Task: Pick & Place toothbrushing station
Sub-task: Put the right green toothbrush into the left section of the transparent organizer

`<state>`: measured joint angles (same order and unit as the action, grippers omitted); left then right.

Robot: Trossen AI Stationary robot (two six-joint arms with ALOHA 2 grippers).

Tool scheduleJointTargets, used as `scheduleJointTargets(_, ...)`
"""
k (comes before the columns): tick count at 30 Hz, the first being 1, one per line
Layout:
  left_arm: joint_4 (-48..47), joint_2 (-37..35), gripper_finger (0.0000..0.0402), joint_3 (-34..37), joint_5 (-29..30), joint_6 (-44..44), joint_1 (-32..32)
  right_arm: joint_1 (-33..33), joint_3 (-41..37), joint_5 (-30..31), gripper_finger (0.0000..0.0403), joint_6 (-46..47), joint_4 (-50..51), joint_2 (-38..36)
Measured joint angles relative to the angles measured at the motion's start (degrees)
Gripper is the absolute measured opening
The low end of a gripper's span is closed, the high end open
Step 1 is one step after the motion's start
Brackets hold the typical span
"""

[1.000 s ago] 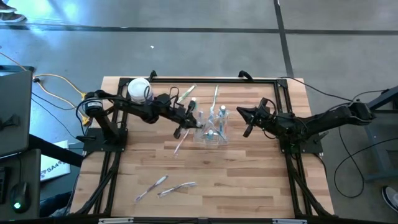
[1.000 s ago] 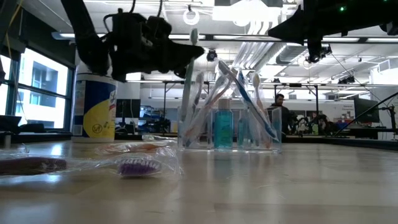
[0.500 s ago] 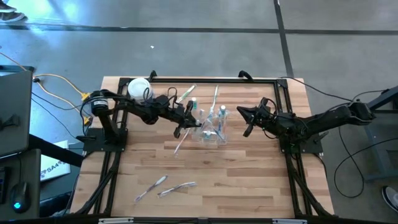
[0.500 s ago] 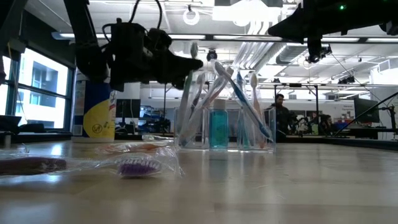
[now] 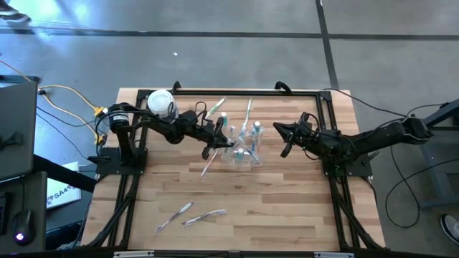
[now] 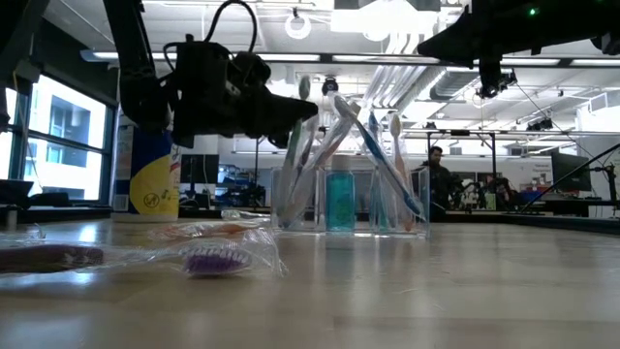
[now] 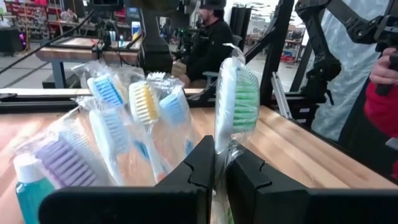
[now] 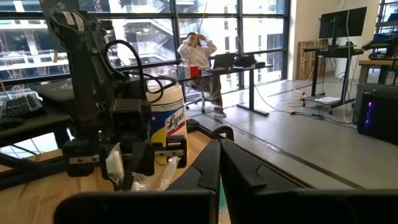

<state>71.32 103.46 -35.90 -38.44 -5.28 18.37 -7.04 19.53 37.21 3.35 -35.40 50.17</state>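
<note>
Left gripper (image 7: 221, 165) pinching wrapped green-bristled toothbrush (image 7: 236, 99) over clear boxy plastic toothbrushing station (image 5: 244, 147) at frame centre, right gripper (image 5: 285, 140) pressed together beside; risking slipping, tipping holder.

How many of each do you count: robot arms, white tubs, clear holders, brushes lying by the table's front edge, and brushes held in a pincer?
Robot arms: 2
White tub: 1
Clear holder: 1
Wrapped toothbrushes by the front edge: 2
Green toothbrush held in the left pincer: 1
Total: 7
</note>
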Motion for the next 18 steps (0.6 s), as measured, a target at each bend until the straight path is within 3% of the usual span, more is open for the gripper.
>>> scheduleJointTargets(18,-3.75,-0.07,0.0026,-0.04,1.11,1.99,-0.01,0.04,0.00,-1.73,0.0002,-1.51,1.04,-0.02)
